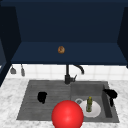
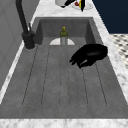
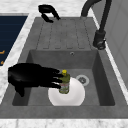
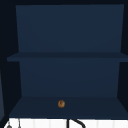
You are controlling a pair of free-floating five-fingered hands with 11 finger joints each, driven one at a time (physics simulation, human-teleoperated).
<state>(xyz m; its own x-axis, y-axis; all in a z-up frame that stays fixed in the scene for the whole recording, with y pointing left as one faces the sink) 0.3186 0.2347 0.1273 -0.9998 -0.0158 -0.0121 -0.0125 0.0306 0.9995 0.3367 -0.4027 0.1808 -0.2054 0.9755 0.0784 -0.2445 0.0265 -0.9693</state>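
A: While I log counts, confirm: two robot hands, right? Left robot hand (image 1: pixel 42 97) over the ribbed drainboard (image 1: pixel 47 87), right robot hand (image 1: pixel 110 94) at the basin's 3 o'clock edge.

B: Yes, two. In the right side view the right robot hand (image 3: pixel 27 76) has fingers stretched out nearly straight toward the bottle (image 3: pixel 64 82), fingertips touching or just short of it, can't tell which. Not wrapped round it. Holding nothing.

A: Left one?

B: In the left side view the left robot hand (image 2: pixel 90 55) hovers over the drainboard, fingers loosely curved, relaxed, nothing in it.

A: Bottles?

B: One. Green, yellow cap, upright on the plate (image 3: pixel 75 96). One white plate, lying flat in the sink basin (image 3: pixel 100 82), near the basin's 6 o'clock side in the front view.

A: So basin holds plate, plate holds bottle. Anything else in there?

B: One drain (image 3: pixel 82 79), at about 1 o'clock from the plate in the right side view, just beside it.

A: Faucets?

B: One black faucet (image 1: pixel 68 73), at 12 o'clock of the sink.

A: Red thing?

B: One red ball (image 1: pixel 67 115), front view, at 6 o'clock, overlapping the sink's near edge and the plate's left rim.

A: Cabinet?

B: One open dark blue cabinet (image 4: pixel 67 37) above, with shelves. One small brown round item (image 4: pixel 61 103) on its bottom shelf. Two utensils (image 1: pixel 17 70) hang on the tiled wall at 9 o'clock of the faucet.

A: Surface?

B: Marbled white surface (image 1: pixel 10 100) round the sink.
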